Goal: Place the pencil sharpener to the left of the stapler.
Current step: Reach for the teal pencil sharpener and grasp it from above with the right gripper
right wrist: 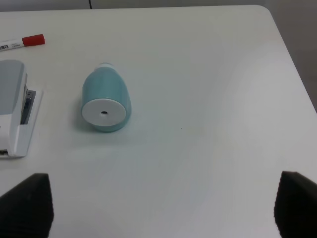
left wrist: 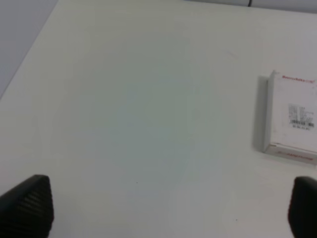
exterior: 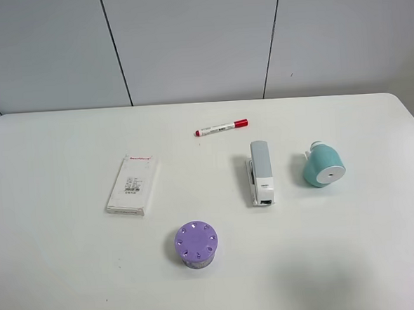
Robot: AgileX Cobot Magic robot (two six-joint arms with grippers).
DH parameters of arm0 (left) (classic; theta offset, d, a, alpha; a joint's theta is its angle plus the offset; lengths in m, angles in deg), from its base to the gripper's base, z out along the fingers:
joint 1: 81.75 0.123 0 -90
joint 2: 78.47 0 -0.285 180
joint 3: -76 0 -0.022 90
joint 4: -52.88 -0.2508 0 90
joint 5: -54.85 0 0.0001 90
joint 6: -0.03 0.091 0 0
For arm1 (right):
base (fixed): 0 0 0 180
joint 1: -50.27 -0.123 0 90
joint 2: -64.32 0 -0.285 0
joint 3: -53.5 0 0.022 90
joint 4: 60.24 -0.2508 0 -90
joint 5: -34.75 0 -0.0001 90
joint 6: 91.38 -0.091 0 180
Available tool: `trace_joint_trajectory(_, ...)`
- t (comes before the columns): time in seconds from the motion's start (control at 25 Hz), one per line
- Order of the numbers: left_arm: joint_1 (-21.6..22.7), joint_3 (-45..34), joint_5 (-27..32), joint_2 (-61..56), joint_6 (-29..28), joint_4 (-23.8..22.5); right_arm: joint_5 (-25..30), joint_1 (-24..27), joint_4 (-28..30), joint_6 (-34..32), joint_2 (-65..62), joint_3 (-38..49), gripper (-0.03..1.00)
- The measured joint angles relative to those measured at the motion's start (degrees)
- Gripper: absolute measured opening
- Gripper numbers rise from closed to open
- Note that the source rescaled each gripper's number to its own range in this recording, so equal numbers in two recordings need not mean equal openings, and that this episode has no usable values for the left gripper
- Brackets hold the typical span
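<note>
The teal pencil sharpener (exterior: 323, 166) lies on its side on the white table, its flat white face toward the front, just right of the stapler (exterior: 261, 171). The right wrist view shows the pencil sharpener (right wrist: 105, 99) and part of the stapler (right wrist: 15, 106) ahead of my right gripper (right wrist: 163, 206), which is open with only bare table between its black fingertips (right wrist: 27, 203). My left gripper (left wrist: 168, 208) is also open, over bare table far from both objects. Neither gripper appears in the exterior high view.
A red-capped marker (exterior: 221, 128) lies behind the stapler. A flat white box (exterior: 133, 185) sits at the left, its edge also in the left wrist view as the box (left wrist: 292, 119). A purple cylinder with holes (exterior: 196, 244) stands near the front.
</note>
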Motion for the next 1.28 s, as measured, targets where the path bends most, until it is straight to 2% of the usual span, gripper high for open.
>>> trace_joint_trajectory(0.8, 0.0, 0.0, 0.0, 0.0, 0.0, 0.0, 0.0, 0.0, -0.9, 0.0, 1.1, -0.2, 1.0)
trace_joint_trajectory(1.28, 0.0, 0.0, 0.0, 0.0, 0.0, 0.0, -0.6, 0.0, -1.1, 0.0, 27.6, -8.9, 1.0)
